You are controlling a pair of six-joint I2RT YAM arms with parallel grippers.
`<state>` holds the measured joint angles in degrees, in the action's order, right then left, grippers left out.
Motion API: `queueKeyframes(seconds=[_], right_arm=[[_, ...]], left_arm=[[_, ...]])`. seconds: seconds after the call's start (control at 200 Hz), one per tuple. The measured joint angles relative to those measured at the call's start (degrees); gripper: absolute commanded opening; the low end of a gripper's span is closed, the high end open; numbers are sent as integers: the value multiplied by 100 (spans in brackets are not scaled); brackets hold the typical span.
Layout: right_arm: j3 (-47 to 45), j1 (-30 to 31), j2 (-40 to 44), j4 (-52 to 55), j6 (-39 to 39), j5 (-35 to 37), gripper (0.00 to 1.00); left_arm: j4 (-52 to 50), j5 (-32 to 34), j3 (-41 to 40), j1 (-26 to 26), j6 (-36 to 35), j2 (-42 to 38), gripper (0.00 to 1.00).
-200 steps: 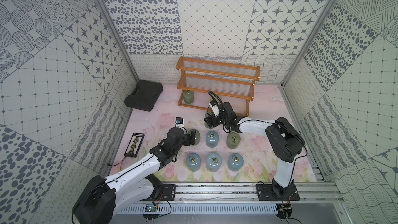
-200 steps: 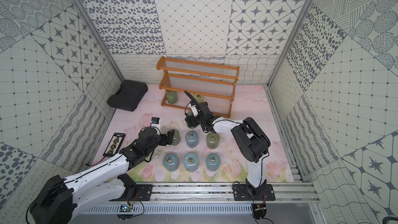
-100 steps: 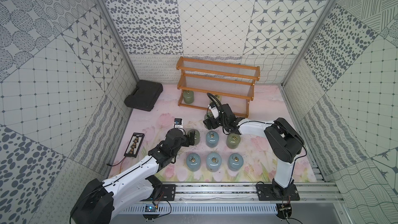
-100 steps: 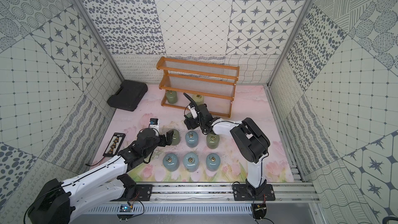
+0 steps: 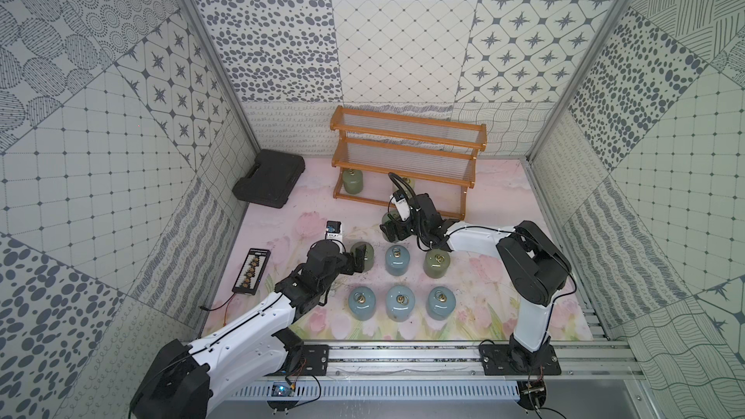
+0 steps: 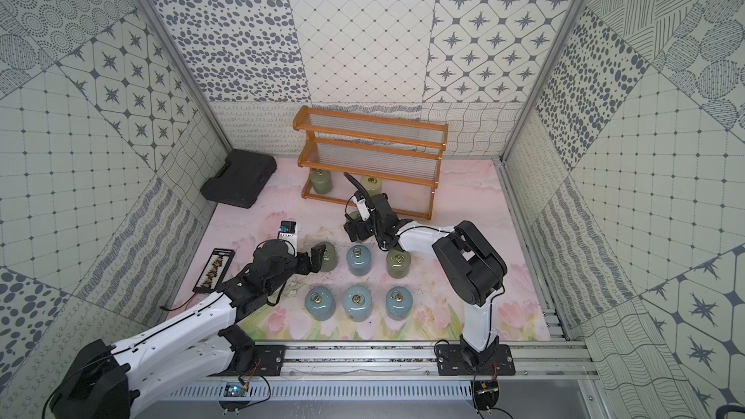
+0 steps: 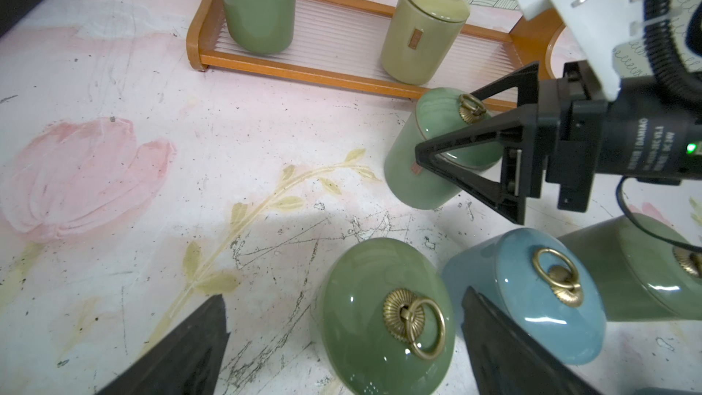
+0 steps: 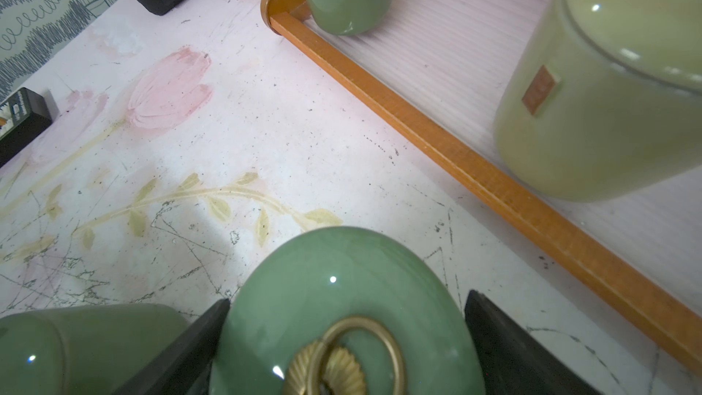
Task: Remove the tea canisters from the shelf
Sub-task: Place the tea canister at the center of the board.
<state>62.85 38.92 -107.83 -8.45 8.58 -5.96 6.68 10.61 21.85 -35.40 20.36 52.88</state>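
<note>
Right wrist: sage canister point(image 8: 334, 271), glazed, likely slippery, breakable
Hold: mid-body
Right gripper point(image 8: 346, 300): fingers point(image 8: 190, 351) spread, flanking it
Left gripper point(image 7: 344, 294): fingers point(image 7: 182, 355) spread

- Three-tier stepped wooden rack point(image 5: 407, 138), orange-brown frame with clear ribbed panels: upright against the back wall point(image 5: 403, 54).
- Glossy sage green ceramic jar point(image 5: 352, 182), brass ring-knob lid: upright at the left end of the bottom tier.
- Cream ceramic jar point(image 7: 418, 32): upright on the same tier, apart from it.
- Sage green jar point(image 7: 402, 176): upright on the floral mat point(image 5: 483, 203), just before the rack.
- Middle row: sage green jar point(image 7: 357, 317), pale blue jar point(image 5: 397, 260), sage green jar point(image 5: 436, 264); upright, side by side.
- Front row: three pale blue jars, namely left jar point(image 5: 361, 302), centre jar point(image 5: 400, 302), right jar point(image 5: 441, 301); upright.
</note>
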Motion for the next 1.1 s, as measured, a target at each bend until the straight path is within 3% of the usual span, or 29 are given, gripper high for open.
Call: queueKeyframes(seconds=[0.25, 0.42, 0.785, 1.096], right_arm=[[0, 0, 343, 96, -9, -2, 99], [0, -9, 802, 164, -7, -2, 99], [-874, -83, 2470, 293, 118, 227, 99], [-2050, -205, 3915, 841, 269, 765, 99]], left_arm=[[-35, -354, 280, 306, -146, 107, 100], [-142, -713, 859, 737, -361, 623, 100], [-341, -1287, 2870, 1554, -839, 2874, 100], [-210, -1438, 4312, 1683, -1134, 4750, 100]])
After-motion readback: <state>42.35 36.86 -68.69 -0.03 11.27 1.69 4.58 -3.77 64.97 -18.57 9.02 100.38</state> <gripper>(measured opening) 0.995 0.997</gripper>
